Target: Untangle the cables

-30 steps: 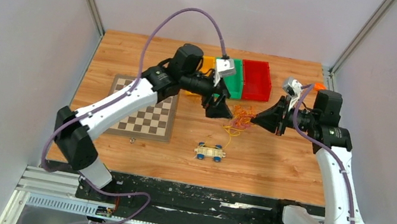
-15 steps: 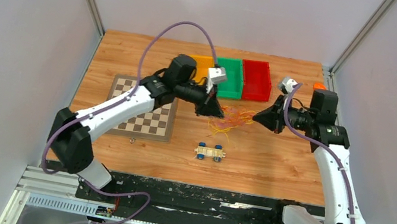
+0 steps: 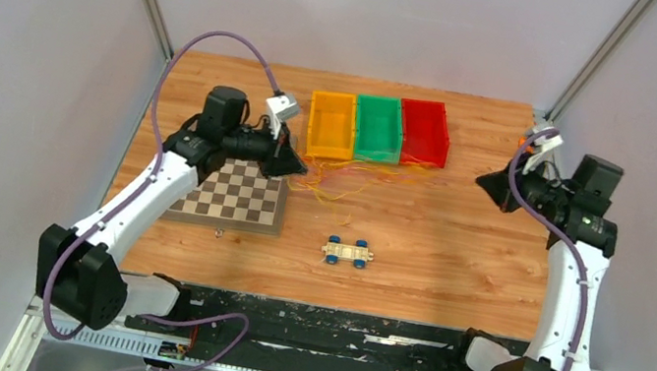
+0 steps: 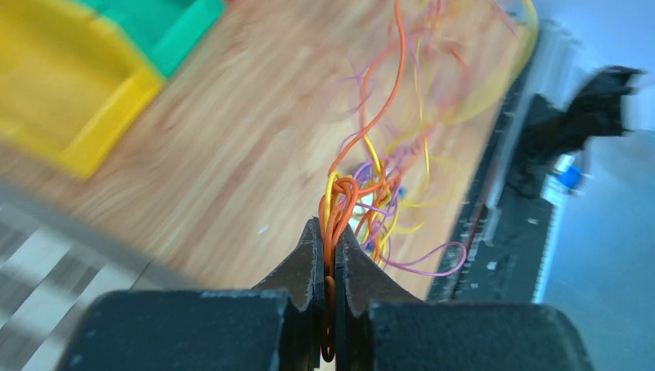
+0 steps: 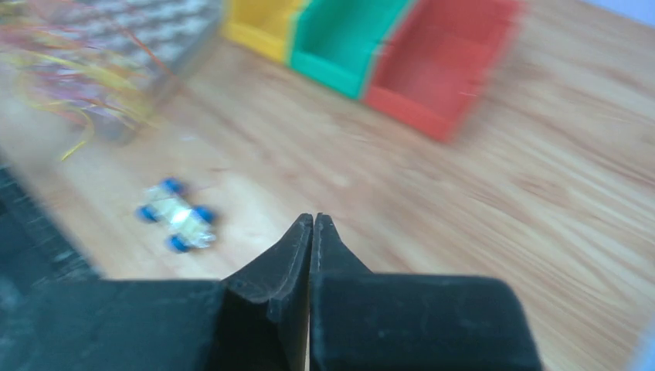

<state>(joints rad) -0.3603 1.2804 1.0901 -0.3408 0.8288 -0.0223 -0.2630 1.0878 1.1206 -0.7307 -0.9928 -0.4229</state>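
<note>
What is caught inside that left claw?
The left gripper is shut on a bundle of thin orange and yellow cables, which fan out over the table. Its fingers cover most of the pinched part, so where the strands end cannot be seen.

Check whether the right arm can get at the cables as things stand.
Probably yes. Only bare table lies between the right gripper and the cables, which trail from the left gripper toward the red bin. The right jaws are shut and must open first.
</note>
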